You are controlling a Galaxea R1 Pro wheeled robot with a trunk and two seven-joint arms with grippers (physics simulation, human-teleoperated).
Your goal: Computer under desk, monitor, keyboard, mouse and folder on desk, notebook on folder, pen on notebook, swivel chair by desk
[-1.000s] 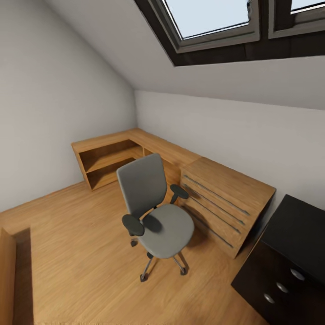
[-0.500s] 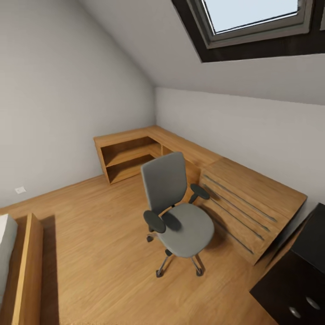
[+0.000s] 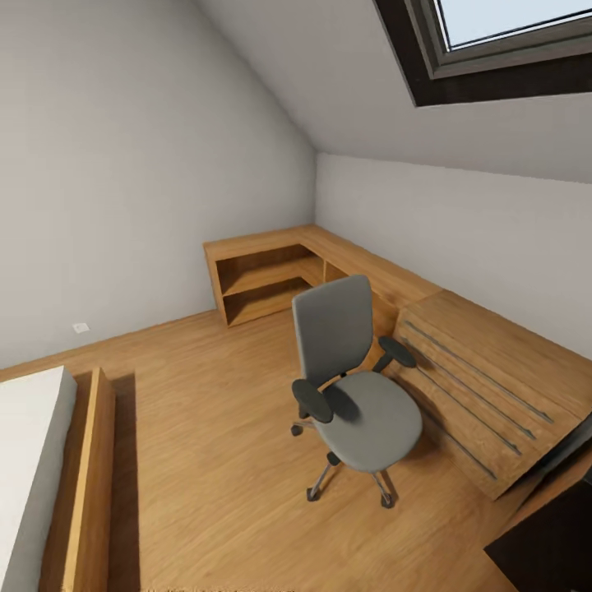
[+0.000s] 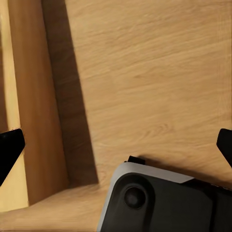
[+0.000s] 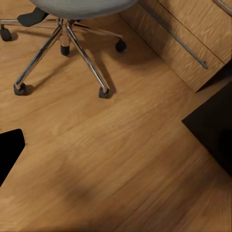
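Note:
The swivel chair stands on the wood floor with its grey seat bare, its back toward the corner shelving. Its chrome star base on casters lies ahead of my right gripper, which hangs open over the floor with nothing in it. A black corner of the desk shows at the lower right, and also as a dark shape. My left gripper is open and empty above the floor. The computer, monitor, keyboard, mouse, folder, notebook and pen are out of view.
Light wooden low shelving runs along the corner into a wooden drawer chest beside the chair. A bed with a white mattress and wooden frame is at the left. My own base is below the left gripper.
The head camera has swung left: chair and shelving sit further right in the picture, the black desk has mostly slid out at the right, and the bed has come in at the left.

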